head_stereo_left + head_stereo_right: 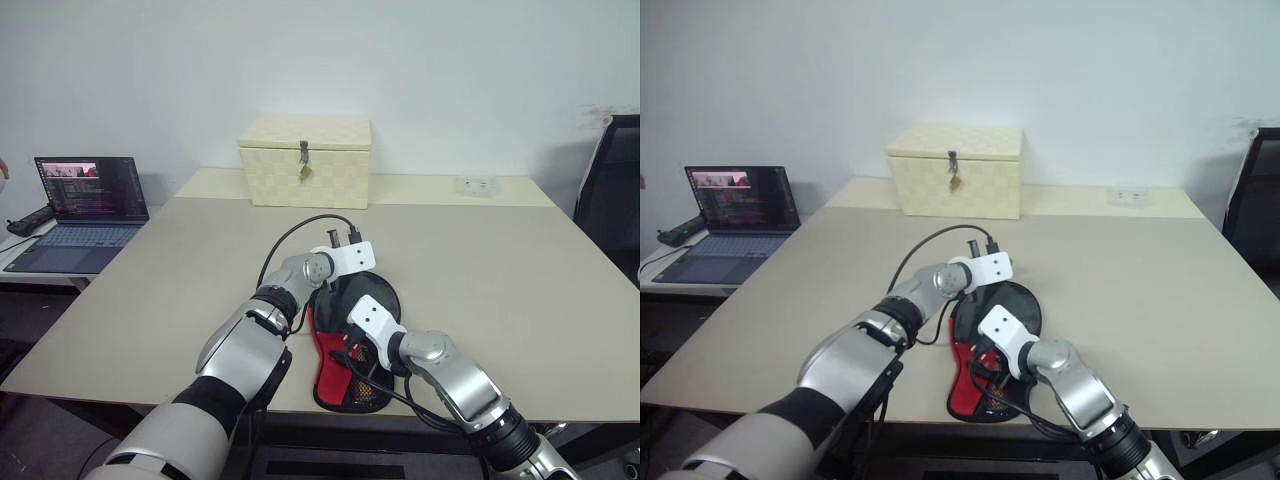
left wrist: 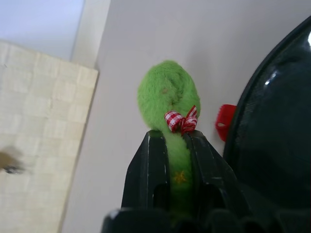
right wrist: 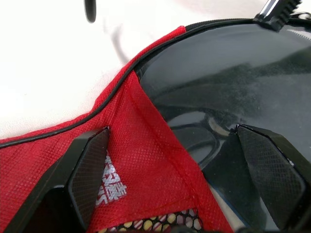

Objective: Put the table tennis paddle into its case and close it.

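Below, both arms hide much of the case (image 1: 345, 345); left hand (image 2: 174, 141) pinches a green plush (image 2: 167, 94), right hand (image 3: 180, 165) spread.

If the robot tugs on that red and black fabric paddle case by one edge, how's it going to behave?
The soft red and black fabric paddle case will probably flex where pulled, since its red woven panel looks thin. It lies flat near the table front edge, so it may slide. The glossy black plastic-looking panel could be slippery under gripper fingers.
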`<state>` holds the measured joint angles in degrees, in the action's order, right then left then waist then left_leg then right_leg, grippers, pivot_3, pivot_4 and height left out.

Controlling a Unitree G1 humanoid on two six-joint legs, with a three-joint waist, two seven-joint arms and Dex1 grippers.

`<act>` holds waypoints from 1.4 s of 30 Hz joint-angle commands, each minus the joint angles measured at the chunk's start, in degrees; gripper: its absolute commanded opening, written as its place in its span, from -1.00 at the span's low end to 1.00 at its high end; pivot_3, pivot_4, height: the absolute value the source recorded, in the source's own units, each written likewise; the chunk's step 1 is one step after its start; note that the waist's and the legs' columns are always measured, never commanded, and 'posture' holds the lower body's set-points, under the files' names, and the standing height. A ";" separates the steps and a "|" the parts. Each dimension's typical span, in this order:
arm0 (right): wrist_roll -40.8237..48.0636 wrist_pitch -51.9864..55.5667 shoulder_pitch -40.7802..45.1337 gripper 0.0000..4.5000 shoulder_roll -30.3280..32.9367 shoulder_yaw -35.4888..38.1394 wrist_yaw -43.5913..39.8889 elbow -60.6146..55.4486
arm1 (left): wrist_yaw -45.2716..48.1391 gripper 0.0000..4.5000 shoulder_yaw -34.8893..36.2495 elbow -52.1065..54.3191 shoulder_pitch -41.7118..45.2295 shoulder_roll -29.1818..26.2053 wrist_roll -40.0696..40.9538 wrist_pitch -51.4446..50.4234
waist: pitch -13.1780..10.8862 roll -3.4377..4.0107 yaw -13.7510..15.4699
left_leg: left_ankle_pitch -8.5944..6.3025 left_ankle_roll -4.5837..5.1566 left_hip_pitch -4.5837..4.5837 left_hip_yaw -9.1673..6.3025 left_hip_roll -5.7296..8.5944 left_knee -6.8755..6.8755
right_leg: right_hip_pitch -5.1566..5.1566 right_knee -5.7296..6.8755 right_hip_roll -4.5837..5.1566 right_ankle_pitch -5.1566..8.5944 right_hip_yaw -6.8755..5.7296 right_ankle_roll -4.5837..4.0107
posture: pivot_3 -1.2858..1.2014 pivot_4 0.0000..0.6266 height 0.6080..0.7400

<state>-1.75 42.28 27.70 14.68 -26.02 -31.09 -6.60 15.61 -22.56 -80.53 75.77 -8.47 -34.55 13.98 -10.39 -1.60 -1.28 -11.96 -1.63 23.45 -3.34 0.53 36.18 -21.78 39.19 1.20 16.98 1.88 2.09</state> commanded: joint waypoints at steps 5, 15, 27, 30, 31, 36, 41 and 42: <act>-1.47 7.80 -6.28 1.00 1.77 -4.50 -0.55 4.30 | -4.15 -0.94 -1.92 1.09 4.42 1.96 -2.82 1.56 | 0.05 -0.02 0.12 | 0.00 0.00 -0.01 -0.04 0.04 -0.07 | 0.07 -0.17 0.05 -0.06 -0.06 -0.04 | 0.03 -0.52 1.00; -1.95 8.01 -6.75 1.00 1.14 -4.58 -0.61 3.89 | -6.36 -0.94 -7.71 1.09 6.39 5.07 -8.27 6.80 | 0.06 -0.02 0.32 | 0.00 0.00 -0.01 -0.04 0.05 -0.09 | 0.09 -0.19 0.05 -0.01 -0.07 0.05 | 0.03 -0.52 1.00; -2.01 7.59 -6.33 1.00 0.46 -4.58 -0.57 4.75 | -6.87 -0.94 -10.34 1.59 7.07 9.23 -9.58 14.22 | 0.07 -0.01 0.34 | 0.00 0.00 -0.02 -0.04 0.05 -0.09 | 0.09 -0.19 0.06 0.00 -0.06 0.06 | 0.03 -0.52 1.00; -2.11 7.15 -6.10 1.00 0.34 -4.47 -0.60 5.28 | -6.12 -0.94 -10.13 1.71 6.62 10.10 -9.12 15.97 | 0.07 -0.01 0.34 | 0.00 0.00 -0.02 -0.04 0.05 -0.09 | 0.09 -0.19 0.06 0.00 -0.06 0.07 | 0.03 -0.52 1.00; -2.14 7.01 -6.03 1.00 0.27 -4.45 -0.59 5.46 | -5.86 -0.94 -9.96 1.71 6.46 10.29 -8.92 16.34 | 0.07 -0.01 0.34 | 0.00 0.00 -0.02 -0.04 0.05 -0.09 | 0.09 -0.19 0.06 0.00 -0.06 0.07 | 0.03 -0.52 1.00; -2.27 6.36 -5.36 1.00 -0.15 -4.25 -0.66 6.43 | -3.91 -0.94 -9.13 1.59 5.39 10.78 -7.93 17.12 | 0.11 0.02 0.31 | 0.00 0.00 -0.05 -0.01 0.03 -0.09 | 0.10 -0.17 0.05 0.00 -0.04 0.07 | 0.03 -0.52 1.00; -2.41 6.05 -4.98 1.00 -0.55 -4.03 -0.69 6.96 | 1.16 -0.62 -6.71 1.54 4.40 10.87 -4.80 17.27 | 0.16 0.06 0.23 | 0.00 0.00 -0.14 0.03 0.02 -0.10 | 0.16 -0.16 0.03 0.00 -0.02 0.07 | 0.03 -0.52 1.00; -2.41 6.02 -4.96 1.00 -0.61 -4.06 -0.73 6.98 | 1.72 -0.49 -6.49 1.60 4.32 10.79 -4.59 17.37 | 0.16 0.05 0.22 | 0.00 0.00 -0.17 0.03 0.02 -0.10 | 0.20 -0.16 0.03 0.00 -0.02 0.07 | 0.03 -0.52 1.00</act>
<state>-3.82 43.10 26.25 13.45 -26.10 -30.36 -7.75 16.55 -30.56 -81.37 79.00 0.95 -41.18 29.43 -10.23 -1.55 -1.06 -11.96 -1.62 23.23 -3.32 0.55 36.07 -21.52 39.02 1.23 16.99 1.86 2.16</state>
